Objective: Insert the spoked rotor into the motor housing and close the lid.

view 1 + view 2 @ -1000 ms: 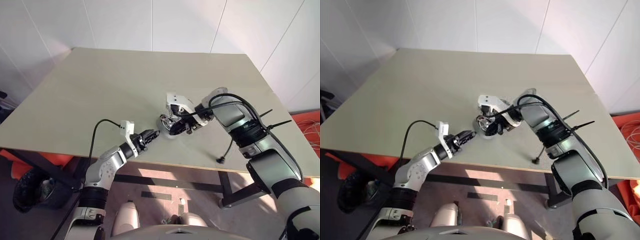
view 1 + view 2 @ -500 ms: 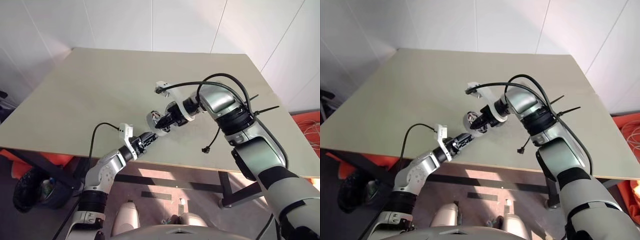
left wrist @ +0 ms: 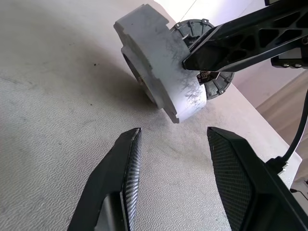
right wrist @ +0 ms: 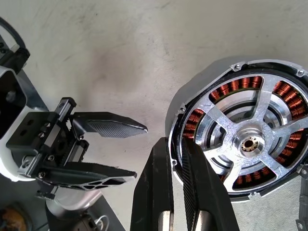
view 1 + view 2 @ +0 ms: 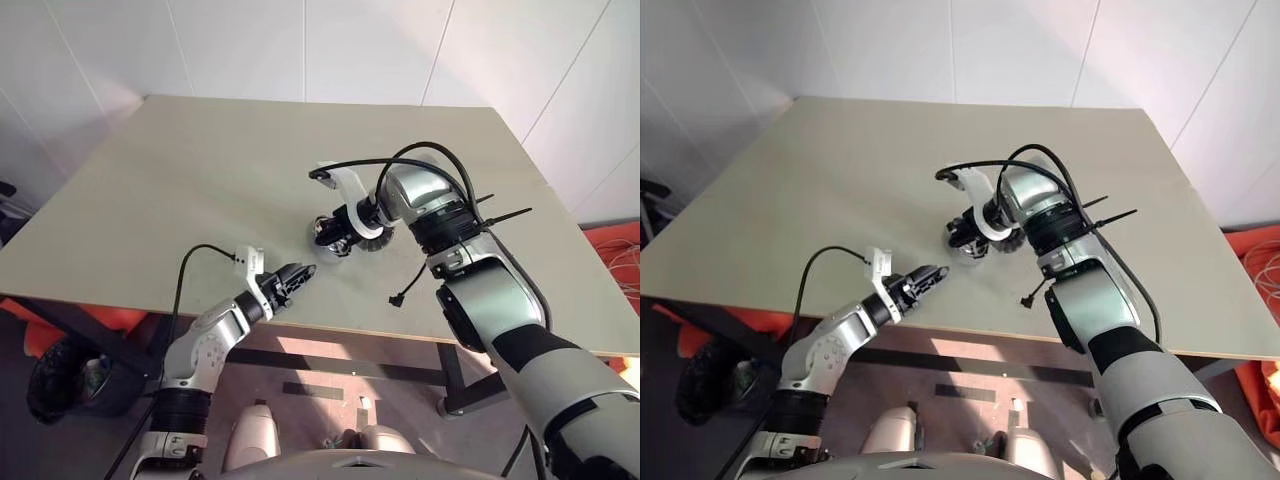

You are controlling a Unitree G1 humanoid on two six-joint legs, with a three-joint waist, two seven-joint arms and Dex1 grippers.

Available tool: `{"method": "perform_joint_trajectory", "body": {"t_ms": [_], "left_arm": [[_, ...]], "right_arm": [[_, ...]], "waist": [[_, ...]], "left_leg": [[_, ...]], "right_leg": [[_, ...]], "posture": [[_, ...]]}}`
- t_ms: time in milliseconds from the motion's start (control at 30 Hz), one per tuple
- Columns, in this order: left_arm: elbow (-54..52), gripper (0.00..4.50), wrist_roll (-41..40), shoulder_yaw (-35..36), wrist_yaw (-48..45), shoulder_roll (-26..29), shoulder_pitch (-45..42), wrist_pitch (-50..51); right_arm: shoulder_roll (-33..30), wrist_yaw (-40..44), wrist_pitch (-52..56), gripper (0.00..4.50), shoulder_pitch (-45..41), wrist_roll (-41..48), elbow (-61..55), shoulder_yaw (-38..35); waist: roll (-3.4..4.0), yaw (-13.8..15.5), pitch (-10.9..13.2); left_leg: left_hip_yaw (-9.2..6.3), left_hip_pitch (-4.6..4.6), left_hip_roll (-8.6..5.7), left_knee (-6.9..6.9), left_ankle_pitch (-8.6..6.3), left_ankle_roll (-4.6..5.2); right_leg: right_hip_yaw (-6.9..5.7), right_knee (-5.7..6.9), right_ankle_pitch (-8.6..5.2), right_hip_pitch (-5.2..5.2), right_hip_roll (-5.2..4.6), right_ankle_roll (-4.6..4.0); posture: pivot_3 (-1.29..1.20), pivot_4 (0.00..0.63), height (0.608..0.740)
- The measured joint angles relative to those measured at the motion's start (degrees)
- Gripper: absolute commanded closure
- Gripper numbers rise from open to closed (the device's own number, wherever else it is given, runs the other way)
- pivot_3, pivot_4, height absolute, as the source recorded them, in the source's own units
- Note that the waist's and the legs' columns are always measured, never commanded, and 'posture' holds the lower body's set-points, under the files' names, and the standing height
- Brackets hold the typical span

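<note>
The motor housing (image 4: 231, 134) is a round grey piece with a ring of copper windings, tipped up on edge on the table (image 5: 200, 170). My right gripper (image 4: 175, 142) is shut on its rim, one finger outside and one across the open face. The spoked rotor (image 4: 250, 144), silver with a small dark hole at its hub, sits inside across the windings. From the head the housing (image 5: 337, 237) is near the table's middle front, under my right gripper (image 5: 322, 232). My left gripper (image 3: 173, 130) stands open a short way in front of the housing's grey back (image 3: 159, 67), holding nothing.
A dark round disc with a ribbed edge (image 3: 219, 89) shows just behind the housing. A loose black cable with a plug (image 5: 395, 298) hangs from my right arm over the table. The table's front edge runs just below my left gripper (image 5: 298, 270).
My right wrist has rolled over and swung in, so its gripper now points down. The housing has gone with it, first up and left, then back toward the table's middle. My left arm held still.
</note>
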Motion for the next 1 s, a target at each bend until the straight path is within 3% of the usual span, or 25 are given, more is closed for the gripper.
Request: {"method": "perform_joint_trajectory", "body": {"t_ms": [467,933,1000], "left_arm": [[-0.61,2.2,-0.15,0.01,1.1,0.39,0.01,0.62],[0.68,2.2,-0.07,0.06,0.03,0.55,0.48,-1.2],[0.77,2.2,-0.05,0.06,0.03,0.55,0.48,-1.42]], "right_arm": [[2.7,-8.64,-1.5,4.49,-0.33,1.58,2.85,-4.03],[10.21,-26.52,-2.5,4.49,-2.32,1.27,8.02,-18.18],[10.89,-28.25,-2.75,3.81,-2.32,1.29,8.04,-19.68]], "waist": [[0.0,-0.02,0.0],[0.02,-0.27,0.01],[0.02,-0.29,0.01]], "left_leg": [[0.01,0.0,-0.01,0.0,0.06,-0.1],[0.02,0.04,0.0,-0.02,0.12,-0.21],[0.02,0.04,0.0,-0.02,0.12,-0.21]], "right_leg": [[-0.01,0.03,0.03,0.0,0.0,0.05],[0.0,0.05,0.08,0.0,0.0,0.05],[0.0,0.05,0.08,0.0,0.0,0.06]], "posture": [[0.0,0.0,0.74],[0.0,0.0,0.74],[0.0,0.0,0.74]]}}
